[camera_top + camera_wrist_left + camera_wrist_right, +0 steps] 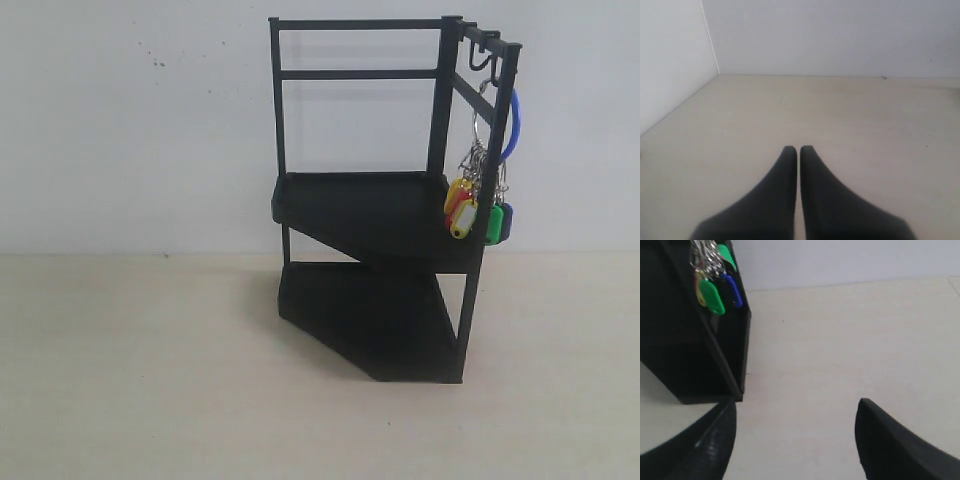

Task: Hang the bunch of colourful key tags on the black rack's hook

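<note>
The bunch (478,195) hung off the table on a hook (487,62) at the rack's (370,210) top rail, at about 2 o'clock on the frame in the exterior view. Its blue loop (514,125) sat over the hook, and the metal rings (478,155) and tags dangled beside the front post, level with the upper shelf (360,205). Four tag colours could be counted there: red, yellow (463,218), green (494,224) and blue (506,220). The yellow tag carried a pale insert, but any writing on it was too small to read. There was one rack with two angled shelves, the lower one (365,320) resting on the table (140,370) close to the white wall (130,120). Bare table stretched wide at 9 o'clock and 6 o'clock of the rack, with a narrower strip at 3 o'clock. Neither of the two arms showed in the exterior view. The left gripper (798,150) had its fingers pressed together with nothing between them, over bare table near a wall corner. The right gripper (797,405) stood spread wide and empty, near the rack's foot, with the bunch (717,282) in its view.
</note>
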Controlling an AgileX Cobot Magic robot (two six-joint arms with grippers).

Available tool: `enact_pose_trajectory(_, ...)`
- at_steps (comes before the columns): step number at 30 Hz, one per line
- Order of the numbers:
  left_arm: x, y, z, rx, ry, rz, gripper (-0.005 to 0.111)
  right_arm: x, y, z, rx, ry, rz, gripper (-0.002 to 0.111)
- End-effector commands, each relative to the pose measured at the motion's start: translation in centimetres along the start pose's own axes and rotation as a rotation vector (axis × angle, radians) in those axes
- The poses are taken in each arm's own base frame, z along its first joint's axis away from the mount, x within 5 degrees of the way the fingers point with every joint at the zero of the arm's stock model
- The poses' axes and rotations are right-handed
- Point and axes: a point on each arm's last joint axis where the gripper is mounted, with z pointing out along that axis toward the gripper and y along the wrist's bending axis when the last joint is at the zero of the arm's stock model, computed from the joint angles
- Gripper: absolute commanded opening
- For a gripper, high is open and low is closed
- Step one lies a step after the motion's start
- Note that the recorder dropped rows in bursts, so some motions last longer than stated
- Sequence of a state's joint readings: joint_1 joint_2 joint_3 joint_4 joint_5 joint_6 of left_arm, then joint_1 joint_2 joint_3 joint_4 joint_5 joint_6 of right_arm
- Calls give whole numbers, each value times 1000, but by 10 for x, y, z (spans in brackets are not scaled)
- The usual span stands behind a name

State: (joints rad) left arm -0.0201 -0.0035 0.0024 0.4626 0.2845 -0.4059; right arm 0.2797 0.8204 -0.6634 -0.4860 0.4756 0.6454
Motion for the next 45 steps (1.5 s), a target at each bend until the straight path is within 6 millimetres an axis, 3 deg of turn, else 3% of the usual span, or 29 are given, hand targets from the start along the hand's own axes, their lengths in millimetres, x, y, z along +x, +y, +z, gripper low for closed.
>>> enact_pose_trajectory(1,-1,0,0,1,1,-5,4,14,-6,-27,-64,-142,8,64)
enact_pose_trajectory(15,-1,0,0,1,1,-5,4,43,-16,-104,-289,-671,31,64)
enact_pose_trajectory(21,-1,0,0,1,1,-5,4,58,-9,-121,-454,-930,-11,64)
enact_pose_trajectory(27,-1,0,0,1,1,-5,4,78,-6,-114,-504,-1007,20,64)
enact_pose_trajectory(34,-1,0,0,1,1,-5,4,100,-11,-92,-443,-936,130,64)
enact_pose_trajectory(43,-1,0,0,1,1,-5,4,102,-12,-89,-431,-910,142,64)
enact_pose_trajectory(45,-1,0,0,1,1,-5,4,100,-11,-92,-499,-918,237,64)
